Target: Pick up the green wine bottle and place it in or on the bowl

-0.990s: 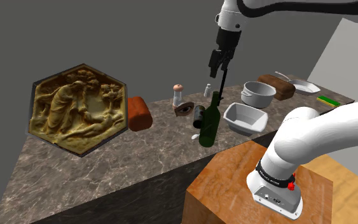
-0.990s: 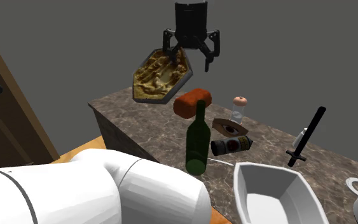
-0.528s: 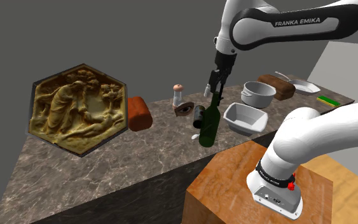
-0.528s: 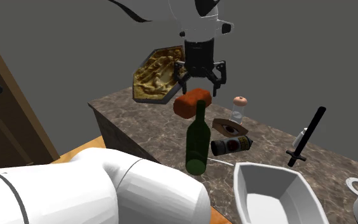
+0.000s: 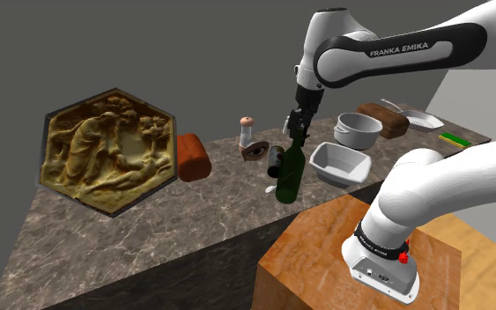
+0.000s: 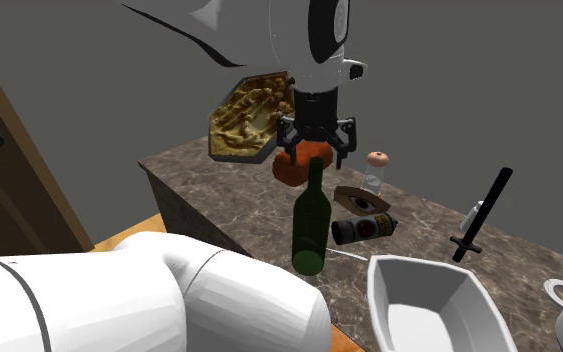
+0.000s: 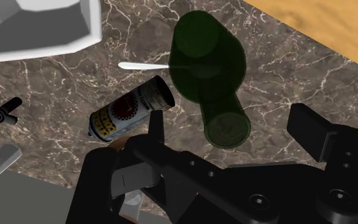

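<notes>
The dark link of my arm [image 5: 404,48] reads FRANKA EMIKA in white. A dark can [image 7: 130,114] lies on its side near the grey bowl [image 5: 341,164]; its label has a round emblem, but I cannot read the lettering. The green wine bottle [image 6: 310,225] stands upright on the marbled counter [image 5: 149,229] just beside the bowl, its long axis vertical and its mouth pointing straight up at me. My gripper [image 6: 316,157] hangs directly over it. My fingers [image 7: 156,127] are spread wide, one on each side of the bottle's mouth at about its height, and neither touches the glass.
</notes>
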{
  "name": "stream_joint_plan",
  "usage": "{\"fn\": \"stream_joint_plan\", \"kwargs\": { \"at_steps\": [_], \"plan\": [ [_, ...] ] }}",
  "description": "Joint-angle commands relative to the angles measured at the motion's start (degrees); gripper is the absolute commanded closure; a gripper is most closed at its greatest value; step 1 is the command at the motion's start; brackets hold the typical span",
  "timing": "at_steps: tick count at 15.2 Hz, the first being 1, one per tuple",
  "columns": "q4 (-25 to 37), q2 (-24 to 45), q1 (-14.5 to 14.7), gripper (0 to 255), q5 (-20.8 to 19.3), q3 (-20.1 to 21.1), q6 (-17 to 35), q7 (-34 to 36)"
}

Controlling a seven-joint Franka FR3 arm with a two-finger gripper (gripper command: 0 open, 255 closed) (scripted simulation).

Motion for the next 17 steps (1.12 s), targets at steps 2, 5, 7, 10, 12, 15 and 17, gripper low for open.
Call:
{"fn": "stream_joint_plan", "kwargs": {
  "at_steps": [2, 5, 7, 10, 12, 15, 17],
  "plan": [
    [-0.3, 0.1, 0.0, 0, 0.0, 0.0, 0.4, 0.0],
    [-0.3, 0.1, 0.0, 0, 0.0, 0.0, 0.4, 0.0],
    [-0.3, 0.1, 0.0, 255, 0.0, 0.0, 0.4, 0.0],
    [-0.3, 0.1, 0.0, 255, 0.0, 0.0, 0.4, 0.0],
    [-0.3, 0.1, 0.0, 255, 0.0, 0.0, 0.4, 0.0],
    [-0.3, 0.0, 0.0, 255, 0.0, 0.0, 0.4, 0.0],
    [0.4, 0.0, 0.0, 255, 0.0, 0.0, -0.4, -0.1]
  ]
}}
